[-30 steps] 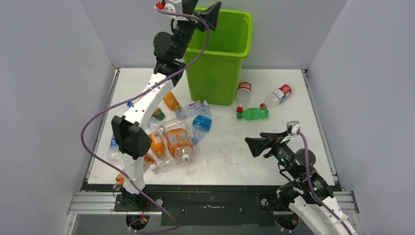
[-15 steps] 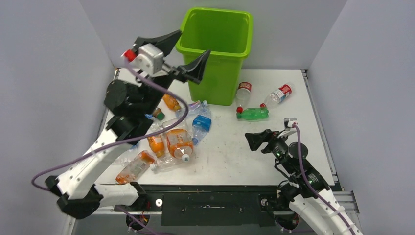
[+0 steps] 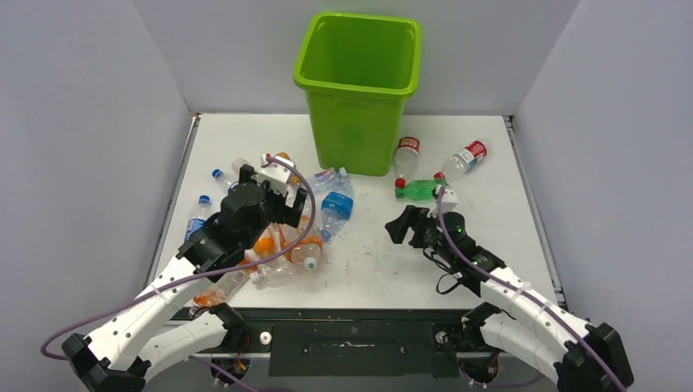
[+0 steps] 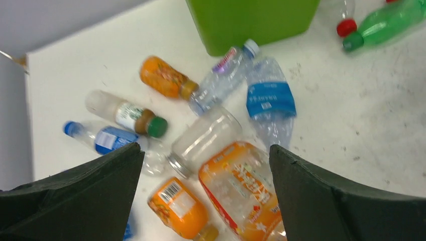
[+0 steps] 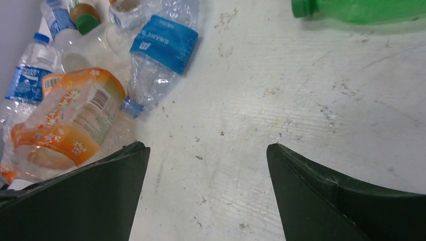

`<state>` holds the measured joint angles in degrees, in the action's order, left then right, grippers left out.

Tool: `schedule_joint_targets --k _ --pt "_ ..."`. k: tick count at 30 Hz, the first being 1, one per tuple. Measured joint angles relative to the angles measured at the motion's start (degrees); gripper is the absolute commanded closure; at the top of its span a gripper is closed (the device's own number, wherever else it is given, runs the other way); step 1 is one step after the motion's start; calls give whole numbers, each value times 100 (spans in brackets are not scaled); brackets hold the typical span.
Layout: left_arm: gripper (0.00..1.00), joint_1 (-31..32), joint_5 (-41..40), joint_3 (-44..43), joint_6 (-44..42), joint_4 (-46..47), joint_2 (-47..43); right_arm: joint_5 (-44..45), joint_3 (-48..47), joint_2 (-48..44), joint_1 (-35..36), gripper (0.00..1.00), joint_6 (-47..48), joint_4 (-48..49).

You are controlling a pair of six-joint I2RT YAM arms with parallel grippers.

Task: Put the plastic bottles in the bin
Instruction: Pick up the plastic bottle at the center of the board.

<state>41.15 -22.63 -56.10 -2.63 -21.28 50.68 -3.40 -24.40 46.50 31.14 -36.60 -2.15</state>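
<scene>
The lime-green bin (image 3: 359, 122) stands at the back centre, and its wall shows in the left wrist view (image 4: 251, 20). My left gripper (image 3: 286, 212) is open and empty, hovering over the bottle pile, above a crushed orange-label bottle (image 4: 241, 191) and a small orange bottle (image 4: 178, 208). A clear blue-label bottle (image 4: 271, 100) lies beside them. My right gripper (image 3: 399, 227) is open and empty, low over bare table (image 5: 207, 148). A green bottle (image 3: 425, 189) lies just beyond it. Two clear red-label bottles (image 3: 406, 155) (image 3: 466, 157) lie right of the bin.
More bottles lie at the left: an orange one (image 4: 163, 78), a green-capped one (image 4: 125, 114), a blue-label one (image 4: 98, 136) and another by the left table edge (image 3: 196, 216). Grey walls close in the table on three sides. The left arm's purple cable (image 3: 163, 286) loops near the front edge.
My left arm has swung down from the bin's rim to well above the bottle pile, jaws open and empty. My right gripper has moved down and slightly left.
</scene>
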Motion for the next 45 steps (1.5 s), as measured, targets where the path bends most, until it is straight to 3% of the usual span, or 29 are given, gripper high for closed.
schedule_joint_targets --k 3,9,18,30,38,45 --pt "4 -219 393 564 374 -164 -131 -15 -31 723 385 10 -9 339" --pt "4 -907 966 964 1305 39 -667 175 -293 1869 1794 10 17 874" --pt "4 -1084 525 1565 1939 481 -1893 1687 -1274 2645 3936 10 734 1478" --pt "4 -1088 157 1711 1947 789 -2234 2457 -2441 3818 4476 3 828 1045" --pt "4 -1088 162 1735 1937 804 -2227 2588 -2555 4124 4542 29 682 758" --pt "4 -1088 164 1735 1937 813 -2223 2601 -2640 4157 4542 40 645 750"
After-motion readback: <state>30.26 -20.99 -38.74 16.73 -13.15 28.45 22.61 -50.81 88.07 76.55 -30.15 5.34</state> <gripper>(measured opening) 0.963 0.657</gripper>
